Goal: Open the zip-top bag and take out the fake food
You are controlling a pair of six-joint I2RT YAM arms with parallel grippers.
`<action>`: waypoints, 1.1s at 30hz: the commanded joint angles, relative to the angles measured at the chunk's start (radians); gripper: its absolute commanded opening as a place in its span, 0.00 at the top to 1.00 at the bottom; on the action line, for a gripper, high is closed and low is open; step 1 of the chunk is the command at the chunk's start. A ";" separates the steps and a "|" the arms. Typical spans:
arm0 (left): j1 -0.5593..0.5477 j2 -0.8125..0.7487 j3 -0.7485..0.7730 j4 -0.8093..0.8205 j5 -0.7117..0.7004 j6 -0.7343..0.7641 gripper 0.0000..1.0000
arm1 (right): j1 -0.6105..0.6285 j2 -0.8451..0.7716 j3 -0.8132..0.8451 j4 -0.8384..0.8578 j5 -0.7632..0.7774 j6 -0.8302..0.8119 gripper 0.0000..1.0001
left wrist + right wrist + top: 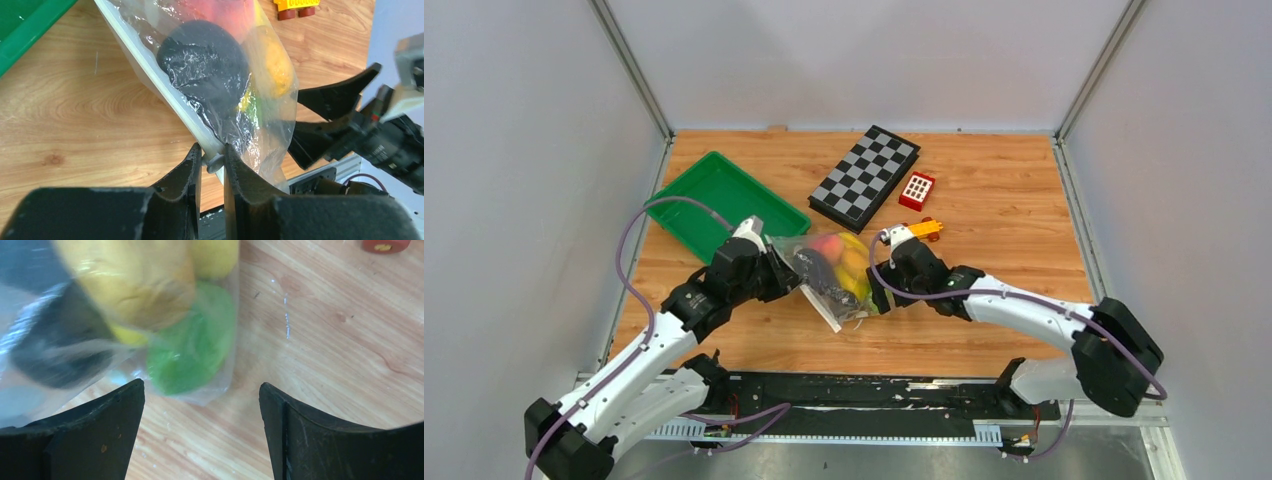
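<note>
**A:** Where is the zip-top bag (832, 275) found, and how is it laid?

**B:** It is seen over the wooden bench (984, 210), just right of the green tray (724, 200), off the tray's near right corner. Its long axis is run diagonally, away from that corner toward the right and the near edge. The white zip strip (165, 95) is laid along the side facing the left arm. The bag does not rest fully on the bench.

**A:** How is it described?

**B:** A clear, crinkled film pouch is shown, glossy and bulging. The fake food (839, 262) is packed inside. A dark rounded eggplant (205, 65) is pressed against the film beside the strip. A red-orange piece, a smooth orange-yellow piece (277, 62) and a matte green piece (192, 347) are also seen, the green one in the corner farthest from the tray.

**A:** And the claws?

**B:** The left claw (212, 156) is closed tight on the zip strip, which is pinched between its black fingers. The right claw (200, 387) is held spread wide at the bag's far corner, with nothing gripped and the green piece just ahead of the gap.

**A:** What else is noted?

**B:** A folded chessboard (865, 172), a red block (917, 190) and a yellow toy car (926, 229) are set further right of the tray.
</note>
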 commanded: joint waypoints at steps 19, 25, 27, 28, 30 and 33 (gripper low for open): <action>0.003 -0.175 -0.104 0.021 -0.007 -0.166 0.49 | 0.463 -0.207 0.155 -0.054 0.239 -0.359 0.14; 0.002 -0.174 -0.152 0.051 0.001 -0.185 0.71 | 0.536 -0.176 0.174 -0.012 0.234 -0.417 0.14; 0.003 -0.178 -0.164 0.069 0.006 -0.191 0.80 | 0.561 -0.151 0.192 -0.011 0.238 -0.435 0.14; 0.002 -0.178 -0.165 0.072 0.006 -0.193 0.83 | 0.579 -0.142 0.200 -0.009 0.248 -0.446 0.14; 0.002 -0.179 -0.163 0.072 0.003 -0.191 0.90 | 0.604 -0.114 0.218 -0.006 0.274 -0.464 0.14; 0.002 -0.179 -0.157 0.079 0.003 -0.196 0.98 | 0.643 -0.065 0.248 -0.002 0.334 -0.480 0.14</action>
